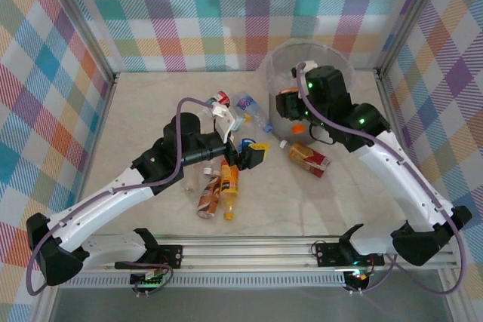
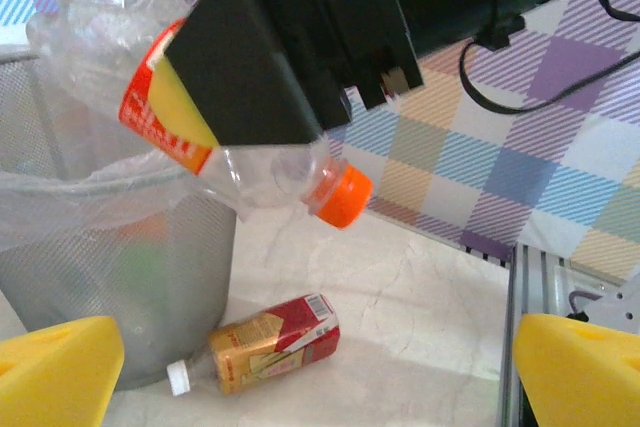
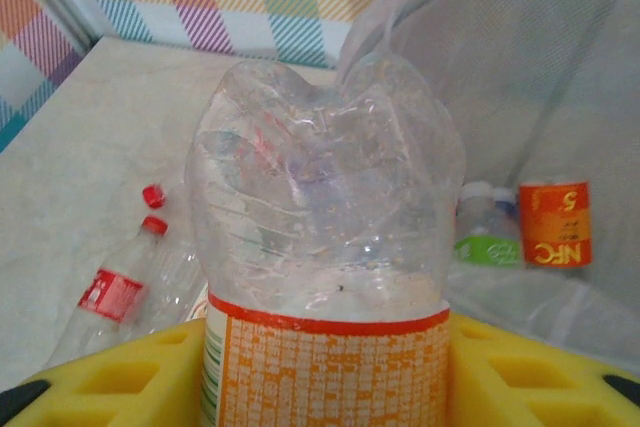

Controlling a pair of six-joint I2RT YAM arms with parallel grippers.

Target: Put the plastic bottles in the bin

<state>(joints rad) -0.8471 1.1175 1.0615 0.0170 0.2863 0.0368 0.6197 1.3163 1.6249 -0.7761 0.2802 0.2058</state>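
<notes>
Pale marble counter (image 1: 151, 103): right gripper (image 3: 325, 377) pinches a crumpled clear orange-labelled plastic bottle (image 3: 325, 207) at its label (likely light, soft); left gripper (image 1: 253, 154) spread.

Left arm (image 1: 113, 197), right arm (image 1: 400, 179): white shells, black joints, green lights (image 1: 361, 120), grey-purple cables (image 1: 195, 99). Left gripper (image 2: 318, 377), right gripper (image 3: 330, 377): black housings, yellow finger pads (image 2: 55, 372). Black base blocks (image 1: 53, 254) on slotted silver rail (image 1: 249, 250).

1 grey bin (image 1: 266, 84), 2 robot arms (image 1: 113, 201), about 10 plastic bottles (image 1: 309, 158)
</notes>
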